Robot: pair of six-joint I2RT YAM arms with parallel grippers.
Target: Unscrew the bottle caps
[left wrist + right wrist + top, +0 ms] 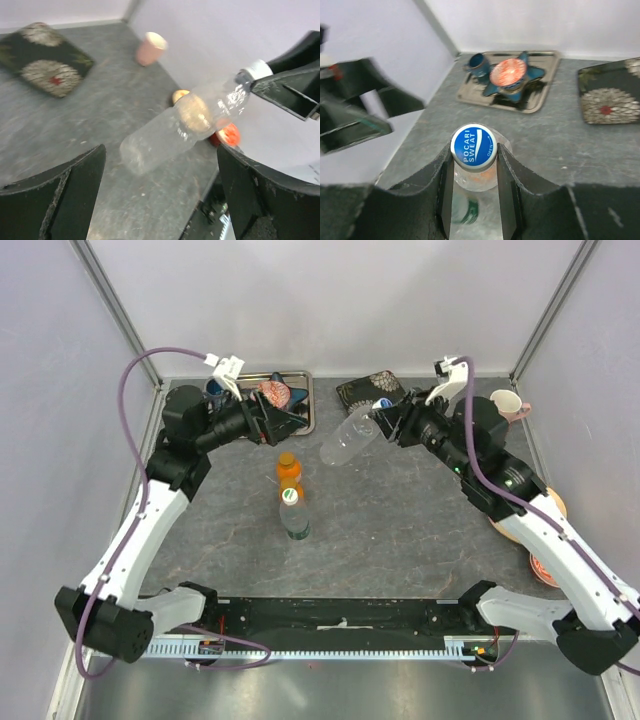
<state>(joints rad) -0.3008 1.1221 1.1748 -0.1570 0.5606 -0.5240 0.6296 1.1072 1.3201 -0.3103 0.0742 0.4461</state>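
Note:
A clear empty bottle (347, 439) hangs tilted in the air at mid-back, held only by its cap. My right gripper (381, 423) is shut on that blue-and-white bottle cap (472, 145), one finger on each side of it. My left gripper (290, 422) stands wide open just left of the bottle's base, with nothing in it; its wrist view shows the bottle (185, 125) beyond the fingers (55, 195). An orange bottle with an orange cap (287, 458) and a clear bottle with a green-and-white cap (290, 496) stand upright at the table's middle.
A metal tray (304, 405) with a blue mug and a star-shaped dish sits at the back left. A dark patterned mat (362, 390) lies at the back centre, a pink cup (508, 405) at the back right, and orange dishes (545, 540) along the right edge.

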